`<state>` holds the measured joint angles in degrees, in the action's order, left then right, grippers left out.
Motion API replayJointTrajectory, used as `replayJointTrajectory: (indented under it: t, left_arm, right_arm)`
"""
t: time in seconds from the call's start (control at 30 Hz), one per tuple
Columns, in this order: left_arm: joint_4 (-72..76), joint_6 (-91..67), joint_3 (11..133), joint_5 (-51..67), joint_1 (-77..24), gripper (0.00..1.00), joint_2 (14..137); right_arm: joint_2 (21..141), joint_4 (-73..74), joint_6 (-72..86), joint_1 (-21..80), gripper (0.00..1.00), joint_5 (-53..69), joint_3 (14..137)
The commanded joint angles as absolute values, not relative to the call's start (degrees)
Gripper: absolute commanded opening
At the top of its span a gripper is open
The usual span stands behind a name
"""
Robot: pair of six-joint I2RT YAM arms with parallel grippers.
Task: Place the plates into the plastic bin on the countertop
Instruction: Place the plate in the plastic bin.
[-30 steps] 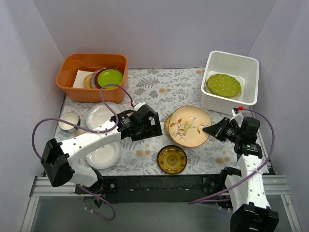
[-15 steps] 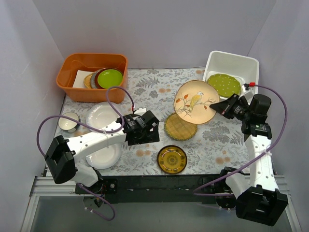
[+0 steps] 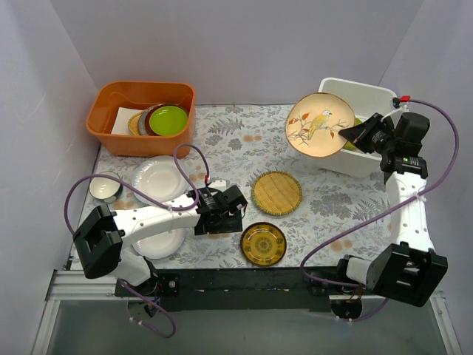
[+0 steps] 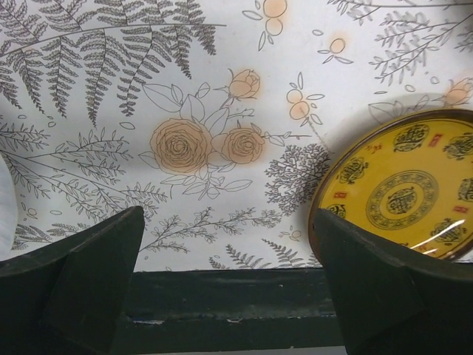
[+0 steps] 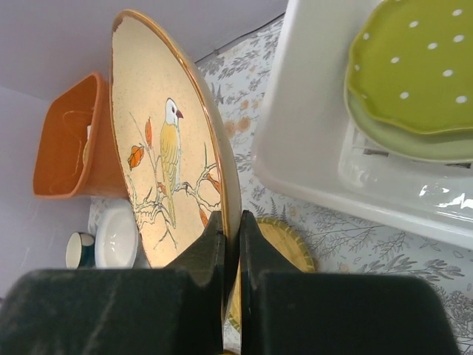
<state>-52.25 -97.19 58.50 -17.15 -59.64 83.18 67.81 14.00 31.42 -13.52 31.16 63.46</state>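
Right end effector (image 3: 356, 134) clamped the bird plate (image 3: 320, 124) by its rim, the bin (image 3: 347, 161) just beside it. We feared the thin grip slipping, or the plate striking the bin's wall. Left end effector (image 3: 222, 216) hovered, jaws apart.

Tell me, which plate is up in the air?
The tan bird plate, pinched on edge by the right gripper near the white bin; no other plate is gripped.

One bin (image 3: 346, 161), one orange tub (image 3: 103, 127), one bowl (image 3: 103, 188), one bird plate (image 3: 319, 124)
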Motion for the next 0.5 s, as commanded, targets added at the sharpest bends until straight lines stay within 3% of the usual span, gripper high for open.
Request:
replayJointTrajectory:
  t: [0.0, 0.47]
  left_arm:
    - [-51.7, -99.1, 56.3, -18.5, -61.0, 0.98, 82.2]
    - [-52.9, -106.6, 50.5, -19.5, -68.1, 0.98, 86.4]
  right_arm:
    - [69.1, 6.7, 34.6, -15.2, 0.01, 30.0, 68.1]
    - [77.7, 0.5, 41.7, -23.0, 0.01, 30.8, 68.5]
